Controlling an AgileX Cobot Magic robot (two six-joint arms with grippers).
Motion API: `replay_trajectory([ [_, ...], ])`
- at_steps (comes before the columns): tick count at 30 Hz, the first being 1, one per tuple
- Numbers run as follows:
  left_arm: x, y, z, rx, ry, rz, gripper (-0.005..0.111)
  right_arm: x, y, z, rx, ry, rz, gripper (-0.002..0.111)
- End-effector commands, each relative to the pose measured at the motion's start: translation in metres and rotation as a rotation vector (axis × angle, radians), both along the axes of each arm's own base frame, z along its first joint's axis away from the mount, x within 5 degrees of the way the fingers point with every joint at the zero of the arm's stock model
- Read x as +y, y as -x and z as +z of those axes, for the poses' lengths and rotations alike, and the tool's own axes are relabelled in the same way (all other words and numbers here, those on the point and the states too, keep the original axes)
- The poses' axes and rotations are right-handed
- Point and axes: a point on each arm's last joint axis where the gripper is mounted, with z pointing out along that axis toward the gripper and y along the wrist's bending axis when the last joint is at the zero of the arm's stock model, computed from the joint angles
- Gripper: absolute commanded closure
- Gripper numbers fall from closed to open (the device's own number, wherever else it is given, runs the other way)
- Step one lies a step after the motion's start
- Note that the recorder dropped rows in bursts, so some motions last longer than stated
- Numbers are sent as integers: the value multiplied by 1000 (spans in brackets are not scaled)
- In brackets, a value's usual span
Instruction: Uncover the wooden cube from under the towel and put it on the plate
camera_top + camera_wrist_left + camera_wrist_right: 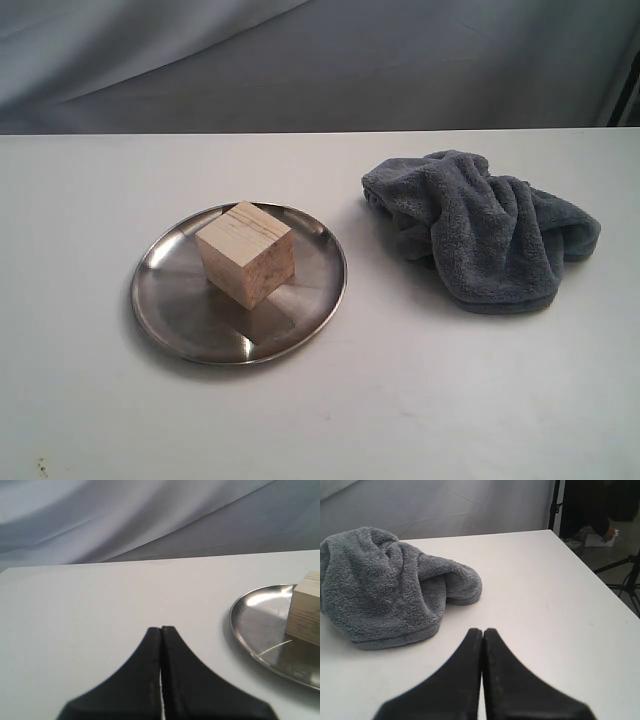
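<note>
The pale wooden cube (246,253) rests on the shiny steel plate (170,300) at the table's centre left, uncovered. The left wrist view catches the plate (255,625) and a part of the cube (305,607) at its edge. A crumpled blue-grey towel (485,230) lies in a heap on the table to the right of the plate, apart from it; its label is hidden. My left gripper (161,629) is shut and empty over bare table beside the plate. My right gripper (482,630) is shut and empty, a short way from the towel (385,582). Neither gripper shows in the exterior view.
The white table (400,400) ends at its far edge against a grey cloth backdrop (320,60). The right wrist view shows the table's side edge (600,580) with dark stands and a tripod leg (625,575) on the floor beyond.
</note>
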Motion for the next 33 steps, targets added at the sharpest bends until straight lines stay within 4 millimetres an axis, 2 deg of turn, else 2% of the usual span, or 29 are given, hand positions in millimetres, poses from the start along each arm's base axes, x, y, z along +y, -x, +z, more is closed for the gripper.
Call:
replay_trajectory([
  [1, 0, 0, -1, -7, 4, 2, 107, 0, 0, 0, -12, 7, 6, 108],
  [12, 0, 0, -1, -7, 4, 2, 107, 7, -1, 0, -13, 5, 139, 108],
  [33, 0, 0, -1, -7, 4, 2, 107, 7, -1, 0, -13, 1, 141, 108],
])
